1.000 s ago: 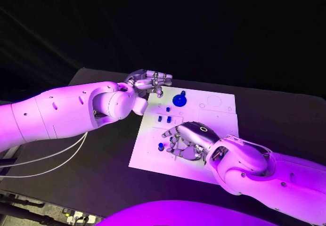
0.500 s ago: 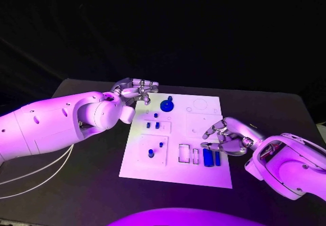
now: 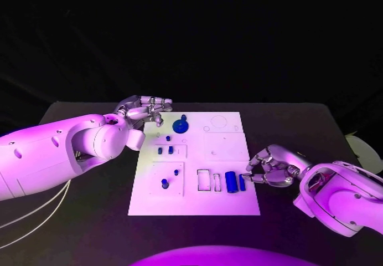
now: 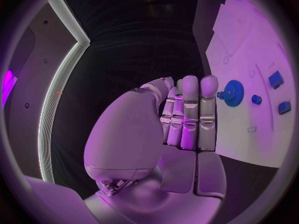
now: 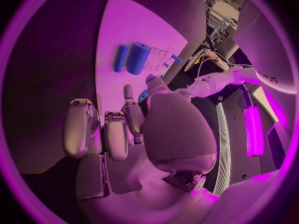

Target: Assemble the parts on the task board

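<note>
The white task board (image 3: 227,145) lies in the middle of the table. On it are a blue gear (image 3: 181,126) (image 4: 233,92), small blue blocks (image 3: 165,149), two short pegs (image 3: 165,183) and two blue cylinders (image 3: 231,182) (image 5: 138,57) lying side by side. My left hand (image 3: 144,108) (image 4: 187,114) hovers at the board's far left corner, beside the gear, fingers curled together and holding nothing. My right hand (image 3: 271,168) (image 5: 118,129) sits at the board's right edge, just right of the cylinders, fingers curled in with nothing seen in them.
The black table (image 3: 79,221) spreads around the board. Outlined slots (image 3: 210,180) stand beside the cylinders, and a round recess (image 3: 216,119) marks the far right of the board. White cables (image 3: 32,216) hang below my left arm.
My right hand has drawn back from the board's near left area to its right edge, leaving the two cylinders in sight. The left hand stays by the far left corner. The camera has shifted.
</note>
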